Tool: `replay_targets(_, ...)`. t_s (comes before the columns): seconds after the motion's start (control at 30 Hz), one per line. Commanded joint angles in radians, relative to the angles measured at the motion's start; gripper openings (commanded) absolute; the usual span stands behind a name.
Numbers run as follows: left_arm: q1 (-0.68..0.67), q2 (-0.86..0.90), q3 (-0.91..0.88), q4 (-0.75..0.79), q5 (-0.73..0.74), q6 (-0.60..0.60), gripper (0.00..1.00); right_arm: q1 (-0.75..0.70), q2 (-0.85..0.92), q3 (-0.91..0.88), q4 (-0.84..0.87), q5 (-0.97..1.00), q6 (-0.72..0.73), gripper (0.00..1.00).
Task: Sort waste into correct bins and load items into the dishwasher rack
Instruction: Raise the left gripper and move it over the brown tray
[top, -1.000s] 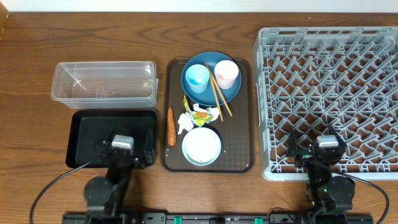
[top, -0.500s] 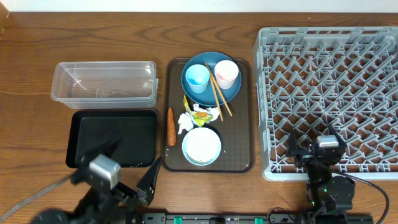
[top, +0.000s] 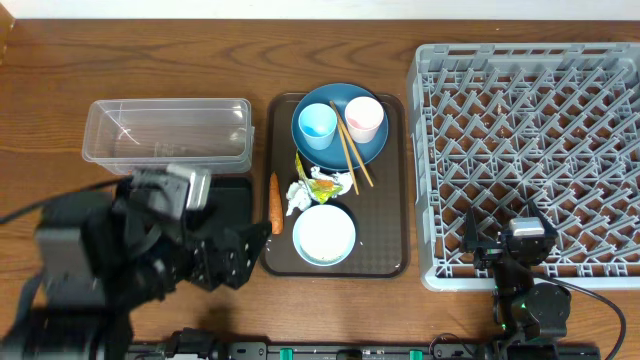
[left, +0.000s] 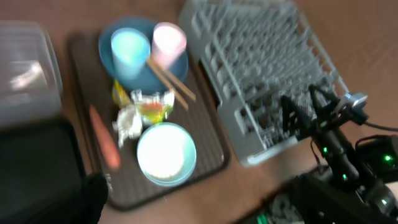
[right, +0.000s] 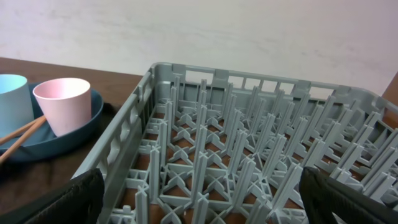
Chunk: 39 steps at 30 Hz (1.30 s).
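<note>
On the brown serving tray (top: 385, 230) lie an orange carrot (top: 275, 202), crumpled white paper (top: 297, 195), a yellow-green wrapper (top: 322, 183) and a white-blue bowl (top: 324, 234). A blue plate (top: 318, 155) holds a light blue cup (top: 318, 124), a pink cup (top: 364, 117) and two chopsticks (top: 352, 150). Rice grains are too small to tell. My left gripper (top: 225, 255) is raised over the black tray (top: 235, 195), open and empty, left of the carrot (left: 104, 144). My right gripper (top: 510, 232) is open and empty at the front edge of the grey rack (top: 530, 140).
The clear tub (top: 165, 130) stands behind the black tray at the left. The rack (right: 249, 149) fills the right side, with upright pegs between my right fingers. My left arm covers most of the black tray.
My left arm has lifted from its rest at the front edge and swung up over the black tray. The right arm and all objects have not moved.
</note>
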Motion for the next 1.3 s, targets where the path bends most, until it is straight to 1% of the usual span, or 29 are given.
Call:
replay_targets(0.0, 0.003, 0.048, 0.01, -0.023, 0.01, -0.005, 0.98, -0.007, -0.005, -0.001, -0.005, 0.003, -0.01, 0.99)
replay_targets(0.2, 0.003, 0.145, -0.005, -0.027, 0.011, -0.005, 0.98, -0.007, -0.005, -0.001, -0.005, 0.003, -0.01, 0.99)
replay_targets(0.4, 0.003, 0.211, -0.066, -0.042, 0.01, -0.027, 0.98, -0.007, -0.005, -0.001, -0.005, 0.003, -0.01, 0.99)
replay_targets(0.57, 0.003, 0.2, -0.11, -0.045, 0.01, -0.1, 0.98, -0.007, -0.005, -0.001, -0.005, 0.003, -0.01, 0.99)
replay_targets(0.87, 0.002, 0.124, -0.113, -0.017, 0.005, -0.192, 0.98, -0.007, -0.005, -0.001, -0.005, 0.003, -0.01, 0.99)
replay_targets(1.07, 0.002, 0.09, -0.113, -0.058, -0.186, -0.268, 0.98, -0.007, -0.005, -0.001, -0.005, 0.003, -0.01, 0.99)
replay_targets(1.17, 0.002, 0.089, -0.116, -0.075, -0.22, -0.268, 0.98, -0.007, -0.005, -0.001, -0.005, 0.003, -0.01, 0.99)
replay_targets(1.27, 0.002, 0.089, -0.123, -0.074, -0.219, -0.306, 0.98, -0.007, -0.005, -0.001, -0.005, 0.003, -0.011, 0.99)
